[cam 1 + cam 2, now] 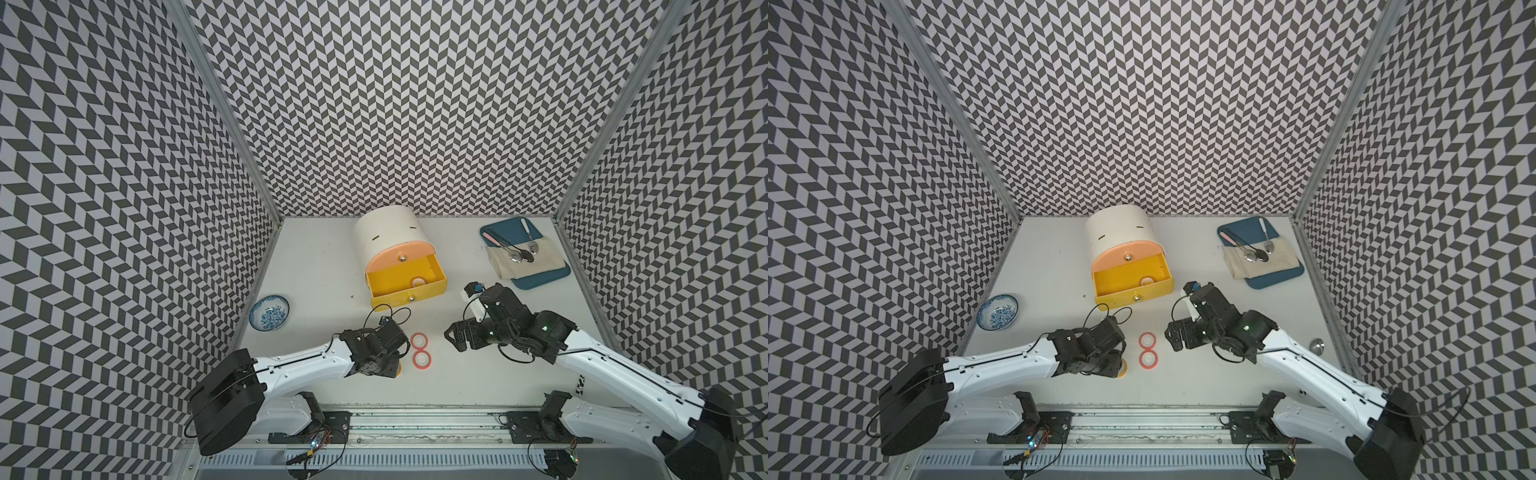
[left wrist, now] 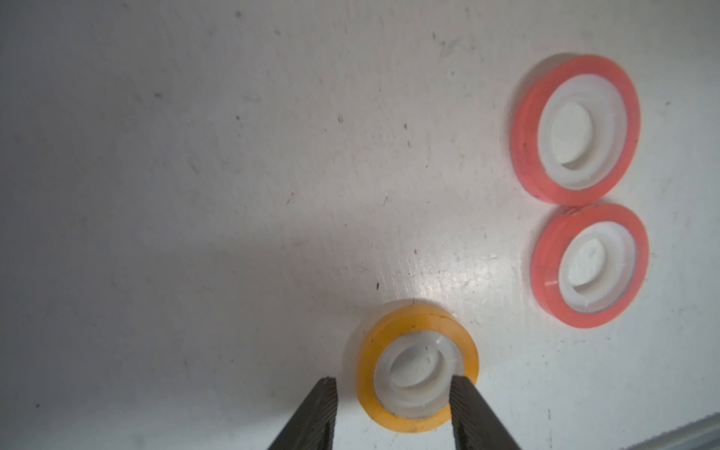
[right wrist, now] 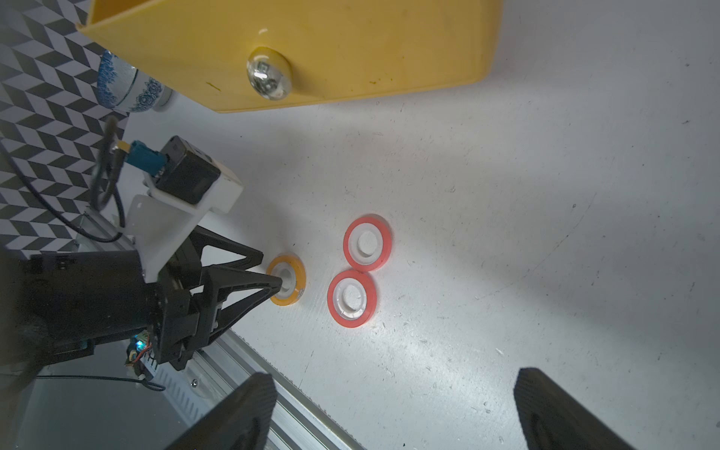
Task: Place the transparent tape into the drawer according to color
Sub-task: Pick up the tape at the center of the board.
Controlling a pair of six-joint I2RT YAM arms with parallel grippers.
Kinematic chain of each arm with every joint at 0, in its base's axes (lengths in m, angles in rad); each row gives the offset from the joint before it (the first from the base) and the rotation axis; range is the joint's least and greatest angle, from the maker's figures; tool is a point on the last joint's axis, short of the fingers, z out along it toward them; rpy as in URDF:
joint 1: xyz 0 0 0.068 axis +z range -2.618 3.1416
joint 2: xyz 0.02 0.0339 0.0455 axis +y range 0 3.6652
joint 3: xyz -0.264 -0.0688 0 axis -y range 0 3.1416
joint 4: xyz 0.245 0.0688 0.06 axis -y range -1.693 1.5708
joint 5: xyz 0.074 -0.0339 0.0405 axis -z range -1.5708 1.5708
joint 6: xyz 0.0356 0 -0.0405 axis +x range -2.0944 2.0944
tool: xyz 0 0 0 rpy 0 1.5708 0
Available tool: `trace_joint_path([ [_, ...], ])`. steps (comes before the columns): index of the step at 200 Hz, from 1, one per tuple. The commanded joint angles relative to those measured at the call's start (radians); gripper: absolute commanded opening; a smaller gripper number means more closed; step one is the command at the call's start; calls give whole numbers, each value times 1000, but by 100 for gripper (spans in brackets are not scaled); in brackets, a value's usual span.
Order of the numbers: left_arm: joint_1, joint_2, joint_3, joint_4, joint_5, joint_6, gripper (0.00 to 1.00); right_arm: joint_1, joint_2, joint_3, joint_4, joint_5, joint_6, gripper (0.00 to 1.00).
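The left gripper (image 2: 393, 378) stands over the yellow-orange roll (image 2: 417, 366), which lies flat near the middle of the bench's front edge. Its jaws are apart, one finger at either side of the roll. This is a grasp across the whole roll, likely chosen because so small a roll fits between the fingers. A gap shows at one finger, so nothing is clamped yet.

The yellow drawer (image 1: 390, 276) stands pulled out of the cabinet (image 1: 388, 232) towards the front, ready to receive the roll. What looks like a matching roll (image 1: 417, 282) lies inside, though it is small in a top view.

The two red-pink rolls (image 1: 419, 340) lie touching each other, just beside the yellow-orange one — the right gripper (image 3: 393, 376) hovers near them, jaws wide, holding nothing.
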Motion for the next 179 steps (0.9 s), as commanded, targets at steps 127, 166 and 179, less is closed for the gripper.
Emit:
trace_joint_path([
  [127, -41, 102, 44, -36, -40, 12, 46, -3, -41, -47, 22, 11, 17, 100],
  [166, -41, 51, 63, -53, -56, -5, 46, -3, -49, -53, 22, 20, 19, 100],
  [179, -41, 43, 69, -65, -60, -6, 46, -3, -50, -55, 22, 21, 19, 100],
])
